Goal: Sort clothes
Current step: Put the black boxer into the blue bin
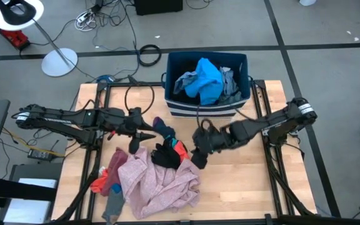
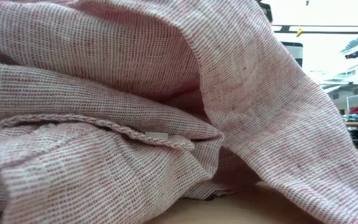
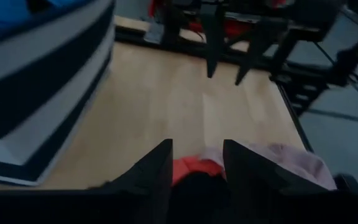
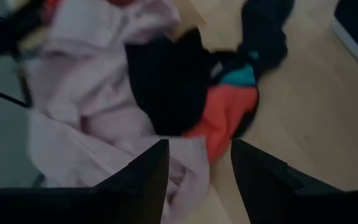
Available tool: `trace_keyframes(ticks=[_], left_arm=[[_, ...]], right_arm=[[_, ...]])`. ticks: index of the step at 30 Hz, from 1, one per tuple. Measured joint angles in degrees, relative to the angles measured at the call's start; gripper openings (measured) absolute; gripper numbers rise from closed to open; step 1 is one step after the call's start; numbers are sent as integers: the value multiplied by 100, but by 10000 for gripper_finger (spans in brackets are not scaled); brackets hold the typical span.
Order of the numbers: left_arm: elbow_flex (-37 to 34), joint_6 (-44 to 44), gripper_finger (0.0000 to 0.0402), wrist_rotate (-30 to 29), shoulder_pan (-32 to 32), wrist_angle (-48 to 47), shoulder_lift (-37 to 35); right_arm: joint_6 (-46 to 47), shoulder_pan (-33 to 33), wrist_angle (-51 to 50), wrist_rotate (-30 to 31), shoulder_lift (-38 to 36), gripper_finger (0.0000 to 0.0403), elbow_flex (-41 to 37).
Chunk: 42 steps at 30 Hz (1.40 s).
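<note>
A pile of clothes lies on the wooden table (image 1: 242,181). It holds a big pink garment (image 1: 158,182) (image 4: 86,93), a black piece (image 1: 164,156) (image 4: 166,81) and a red-orange piece with teal trim (image 1: 180,150) (image 4: 225,115). A dark sock (image 1: 164,128) lies at the pile's far side. The pink garment (image 2: 135,106) fills the low view. My left gripper (image 1: 147,135) (image 3: 197,155) hangs open just left of the pile's far side. My right gripper (image 1: 199,150) (image 4: 199,149) hangs open over the pile's right edge, tilted down, with nothing between its fingers.
A dark blue bin with white stripes (image 1: 239,59) (image 3: 36,93) stands at the table's far edge, with bright blue (image 1: 206,78) and grey clothes in it. More red-orange cloth (image 1: 100,182) and a grey sock (image 1: 112,205) lie at the pile's left. Bare wood shows at the near right.
</note>
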Motion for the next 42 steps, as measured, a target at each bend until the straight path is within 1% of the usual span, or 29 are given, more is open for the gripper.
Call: trace_keyframes(ticks=[5,8,11,13,18,21,24,27,29,31,33,38,40,42], left_arm=[[0,-15,147,393,-56,-357,41],[0,-130,147,483,-207,-455,153],[11,-461,147,647,-422,-442,463],[7,-598,147,728,-589,-652,751],[2,-1180,147,729,-844,-839,1387],[75,-1407,147,737,-997,-783,1675],[258,-1458,147,745,-1147,-789,1936],[364,-1477,147,689,-1235,-873,2191],[412,-1515,147,682,-1273,-863,2347],[454,-1577,147,625,-1285,-947,2510],[470,-1626,147,415,-1287,-1048,2678],[476,-1635,145,-613,-1274,-1034,2857],[476,-1629,130,-777,-1271,-1041,2870],[476,-1628,95,-776,-1269,-919,2870]], right_arm=[[661,490,9,514,0,169,-511],[1202,711,-5,616,0,169,-757],[1639,905,6,756,0,169,-947],[1798,1010,-11,855,0,169,-1000],[1867,1161,-71,1037,-1,167,-1000],[1871,1220,-412,1074,-9,165,-1000],[2075,1336,-1079,1115,-26,162,-1002],[2328,1500,-1596,1385,-65,160,-1003],[2404,1588,-1751,1531,-88,160,-1003],[2455,1667,-1858,1545,-94,160,-1000],[2470,1717,-1839,1560,-104,159,-1003],[2567,1869,-1722,1654,-107,156,-1003],[2584,1928,-1722,1656,-106,154,-1003],[2584,1988,-1728,1685,-105,153,-1003]])
